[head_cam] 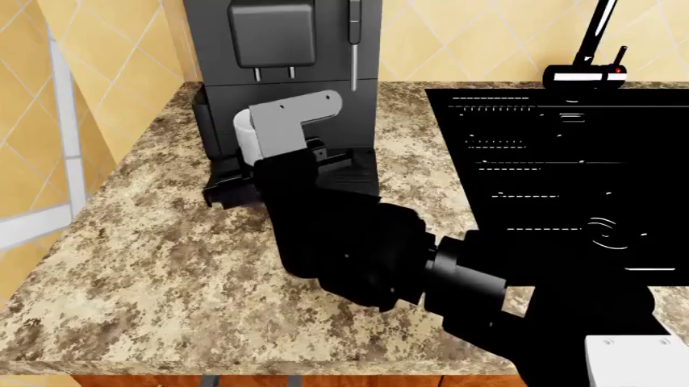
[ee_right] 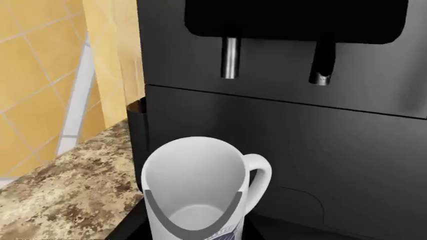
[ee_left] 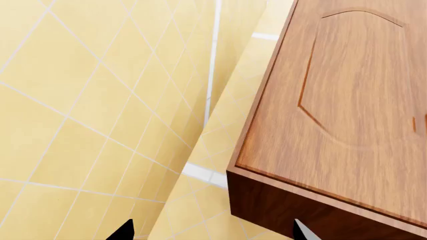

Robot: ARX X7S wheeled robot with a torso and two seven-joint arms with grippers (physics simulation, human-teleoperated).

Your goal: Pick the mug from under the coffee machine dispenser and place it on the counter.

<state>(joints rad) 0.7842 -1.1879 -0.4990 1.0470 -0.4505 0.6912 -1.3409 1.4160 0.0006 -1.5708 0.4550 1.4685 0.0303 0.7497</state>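
No readable writing. The right gripper (ee_right: 193, 220) is clamped on the mug (ee_right: 200, 180) below the coffee machine dispenser (ee_right: 280, 100), granite counter (head_cam: 161, 274) alongside; the left gripper's (ee_left: 213, 235) state is unclear.

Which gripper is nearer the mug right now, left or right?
Right. The right wrist view looks roughly level at the mug under the spouts, with that arm reaching to the coffee machine. The left wrist view shows only wall tiles and a wooden cabinet door, well away.

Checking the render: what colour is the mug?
White mug, clearest in the right wrist view.
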